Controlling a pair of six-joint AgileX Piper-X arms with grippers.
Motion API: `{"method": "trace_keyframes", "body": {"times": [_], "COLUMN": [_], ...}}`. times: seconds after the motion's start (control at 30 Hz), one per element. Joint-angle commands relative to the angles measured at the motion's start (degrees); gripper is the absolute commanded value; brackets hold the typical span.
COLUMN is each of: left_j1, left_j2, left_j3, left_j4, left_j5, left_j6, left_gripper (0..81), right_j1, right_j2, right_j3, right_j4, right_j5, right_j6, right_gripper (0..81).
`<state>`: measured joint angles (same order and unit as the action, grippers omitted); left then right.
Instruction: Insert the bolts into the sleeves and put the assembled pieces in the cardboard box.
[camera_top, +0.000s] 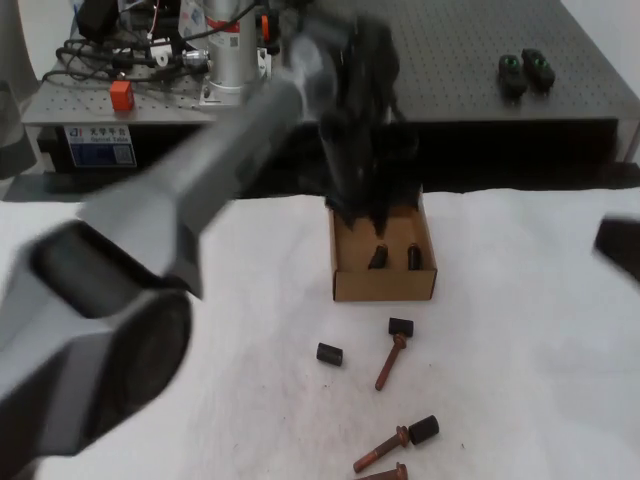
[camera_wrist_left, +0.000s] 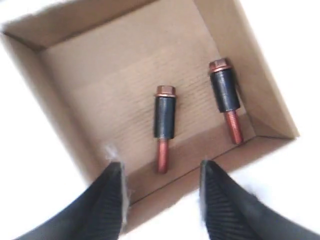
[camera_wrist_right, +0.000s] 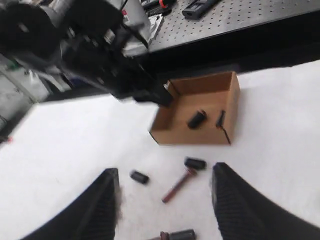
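**Left hand is over the box; the loose parts lie on the near side**

The left hand hangs right above the cardboard box. Its two fingers are wide apart and it holds nothing. Two finished pieces lie flat on the box floor, side by side but not touching.

The other parts lie on the white worktop, on the side of the box that is closer to the robot. A loose sleeve lies alone. Just beside it is a long bolt with a black sleeve at the end that points toward the box. I cannot tell how far in the bolt is. Its long side runs from the box back toward the robot, slanting a bit. A second bolt with a sleeve lies closer to the robot.

The right hand is wide open and holds nothing. It faces these loose parts, with the box beyond them. I think the next grab is easier for the right hand. The left hand would have to come away from the box first.
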<state>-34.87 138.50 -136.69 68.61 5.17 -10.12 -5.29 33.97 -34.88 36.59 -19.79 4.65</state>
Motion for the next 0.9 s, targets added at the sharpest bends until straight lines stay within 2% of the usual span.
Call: {"method": "trace_keyframes", "body": {"times": [0.0,0.07,0.17,0.4,0.53,0.67,0.87], "left_j1": [0.0,0.5,1.2,2.9,2.9,2.9,2.9], "left_j2": [-12.2,-16.4,-22.6,-41.6,-52.0,-57.5,-59.4], "left_j3": [0.0,3.2,12.2,47.4,61.3,68.1,69.9], "left_j4": [3.7,3.6,3.1,-11.6,-17.7,-18.5,-14.4], "left_j5": [-8.6,-9.1,-9.3,-8.4,-8.4,-8.4,-5.8], "left_j6": [5.1,5.5,5.7,3.3,3.8,4.2,4.2], "left_gripper": [34.8,34.8,34.8,34.8,34.8,34.8,34.8], "right_j1": [1.6,3.4,5.7,14.4,18.8,21.5,21.8], "right_j2": [2.9,8.3,17.7,40.0,50.1,58.0,70.0], "right_j3": [-1.6,-3.2,-6.5,-18.3,-23.8,-29.5,-38.9], "right_j4": [4.0,7.3,10.1,14.1,14.2,12.0,12.3], "right_j5": [3.6,8.6,11.0,16.7,17.0,20.1,22.3], "right_j6": [-6.3,-7.4,-7.4,-6.8,-6.8,-11.0,-15.0], "right_gripper": [40.9,40.9,40.9,40.9,40.9,40.9,40.9]}}
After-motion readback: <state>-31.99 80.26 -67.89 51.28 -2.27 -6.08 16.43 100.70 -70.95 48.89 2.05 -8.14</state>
